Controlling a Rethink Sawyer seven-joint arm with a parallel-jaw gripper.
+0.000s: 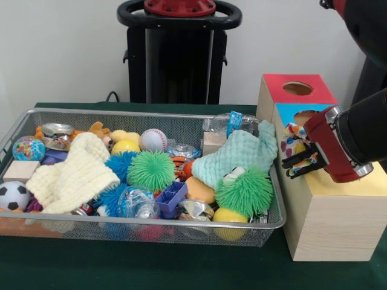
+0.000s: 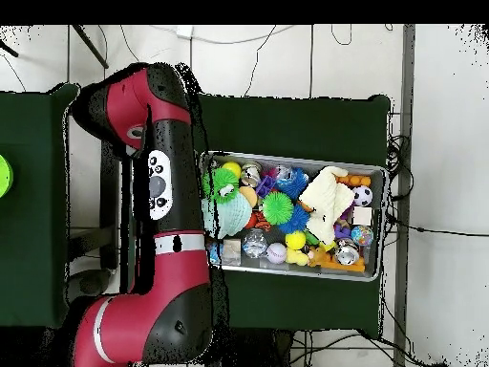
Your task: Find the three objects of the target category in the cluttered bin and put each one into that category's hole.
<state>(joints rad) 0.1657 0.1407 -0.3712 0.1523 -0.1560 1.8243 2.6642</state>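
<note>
Green cloth (image 1: 145, 266) covers the table nearest us, and on it we see the wire mesh bin (image 1: 36, 226), heaped with toys. Near its front edge lie a soccer ball (image 1: 12, 194), a blue plastic block (image 1: 171, 198) and a green spiky ball (image 1: 245, 192); 1 more green spiky ball (image 1: 151, 171) sits mid-bin by a cream knitted cloth (image 1: 72, 175). Farther back are a baseball (image 1: 153, 139) and a mint knitted cloth (image 1: 239, 157).

Just right of the bin stands the wooden box (image 1: 329, 223); we see 1 round hole (image 1: 298, 88) in its red top panel. The gripper (image 1: 300, 162) reaches in sideways from the right, tilted over the box top, its black fingers (image 1: 294, 161) pointing toward the bin. The jaws hold a colourful dotted cloth toy. In the overhead view the red arm (image 2: 177, 248) covers the box.
</note>
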